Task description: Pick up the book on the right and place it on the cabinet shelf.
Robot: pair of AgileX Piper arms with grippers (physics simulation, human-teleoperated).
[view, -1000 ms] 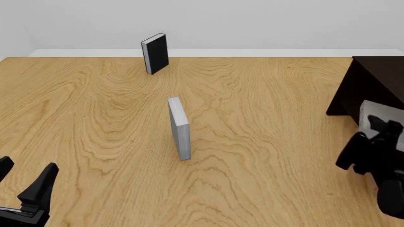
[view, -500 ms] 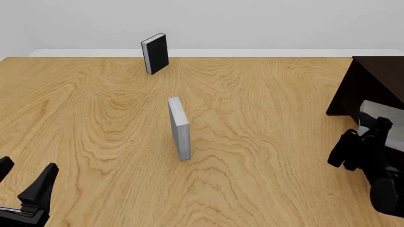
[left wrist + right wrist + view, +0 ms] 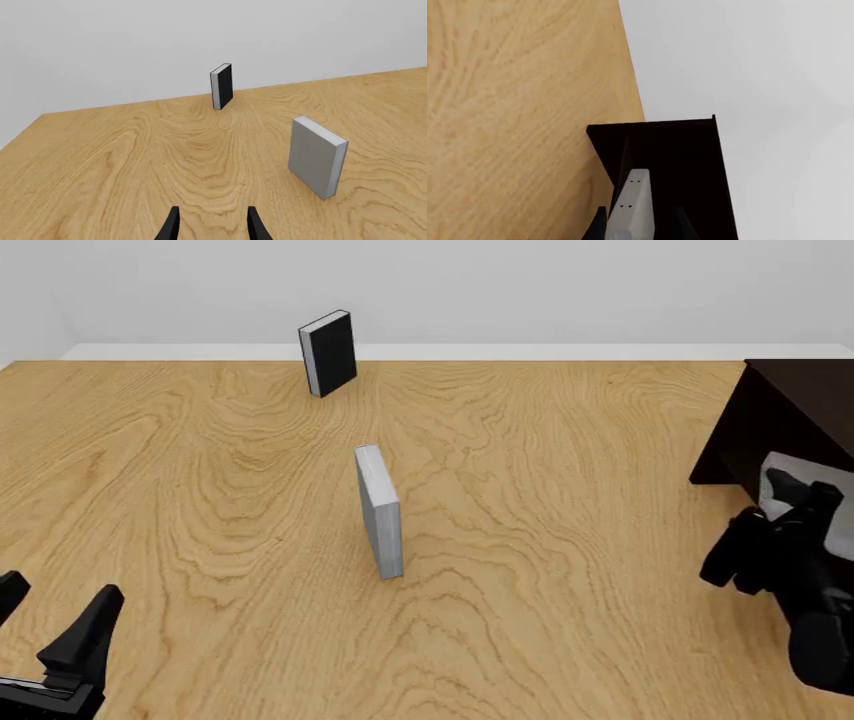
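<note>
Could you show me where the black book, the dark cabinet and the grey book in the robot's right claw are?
black book (image 3: 330,352), front view, on its dark cover.
cabinet (image 3: 787,405), front view, on its dark side.
grey book (image 3: 632,207), right wrist view, on its pale edge between the claw's fingers.

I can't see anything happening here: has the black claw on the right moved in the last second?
Yes. The right gripper, holding the light-grey book, has shifted slightly, judged against the dark cabinet.

The book (image 3: 787,502) sits at the cabinet (image 3: 801,410) on the table's (image 3: 534,540) right, two books standing left.
</note>
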